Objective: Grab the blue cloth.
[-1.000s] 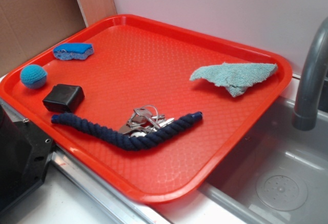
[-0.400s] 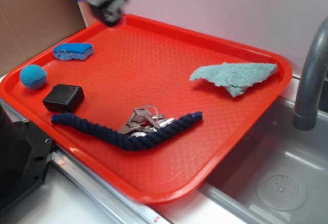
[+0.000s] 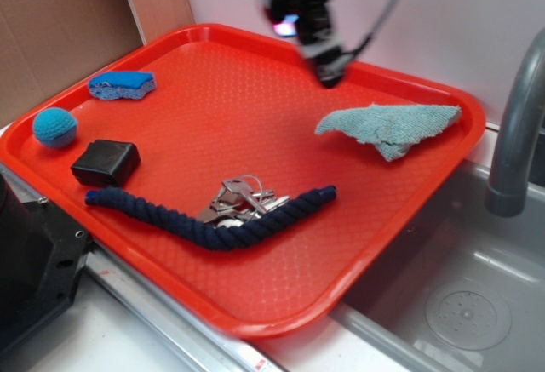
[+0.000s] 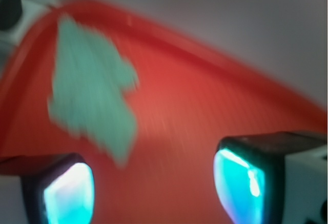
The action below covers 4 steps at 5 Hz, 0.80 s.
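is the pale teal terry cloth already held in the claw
No, the pale teal terry cloth lies flat on the red plastic tray, with the claw hanging above its left end, apart from it.

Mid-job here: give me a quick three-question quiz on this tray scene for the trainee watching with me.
1. True or false: the gripper is already touching the blue cloth.
2. Which object lies across the keys? A) navy rope B) blue sponge C) black box
3. In the wrist view, how do the jaws stand, and what is between them?

Key:
1. False: it hangs above the red tray, left of the cloth, apart from it.
2. A
3. Open, with only bare tray between them; the cloth lies ahead to the left.
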{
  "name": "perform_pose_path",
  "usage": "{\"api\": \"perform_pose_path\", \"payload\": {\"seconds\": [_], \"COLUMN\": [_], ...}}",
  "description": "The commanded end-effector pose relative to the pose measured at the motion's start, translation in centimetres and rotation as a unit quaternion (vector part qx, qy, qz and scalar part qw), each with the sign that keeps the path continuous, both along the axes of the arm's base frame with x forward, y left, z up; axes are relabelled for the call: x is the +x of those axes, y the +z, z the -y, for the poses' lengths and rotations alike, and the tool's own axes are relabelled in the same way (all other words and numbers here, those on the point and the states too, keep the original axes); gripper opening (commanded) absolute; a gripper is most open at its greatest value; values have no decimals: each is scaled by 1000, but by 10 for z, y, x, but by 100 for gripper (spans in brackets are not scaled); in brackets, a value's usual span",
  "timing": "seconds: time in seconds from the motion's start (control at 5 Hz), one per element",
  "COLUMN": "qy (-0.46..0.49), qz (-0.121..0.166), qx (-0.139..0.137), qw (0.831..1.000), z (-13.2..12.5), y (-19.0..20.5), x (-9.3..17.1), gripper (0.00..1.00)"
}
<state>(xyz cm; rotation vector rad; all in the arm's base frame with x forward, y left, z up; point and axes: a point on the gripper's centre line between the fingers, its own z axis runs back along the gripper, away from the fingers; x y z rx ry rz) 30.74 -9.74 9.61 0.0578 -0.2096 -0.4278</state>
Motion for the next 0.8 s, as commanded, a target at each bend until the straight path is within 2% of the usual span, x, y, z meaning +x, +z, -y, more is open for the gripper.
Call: {"api": "perform_pose_path", "payload": {"seconds": [0.0, 0.2, 0.4, 0.6], "qy": [-74, -89, -89, -89], "qz": [-5, -34, -63, -63], "qx": [20, 41, 51, 51], "qw": [997, 995, 993, 993], "z": [35, 25, 27, 27], "y": [-13, -19, -37, -37], "x": [12, -20, -16, -16], "gripper": [100, 100, 100, 100]}}
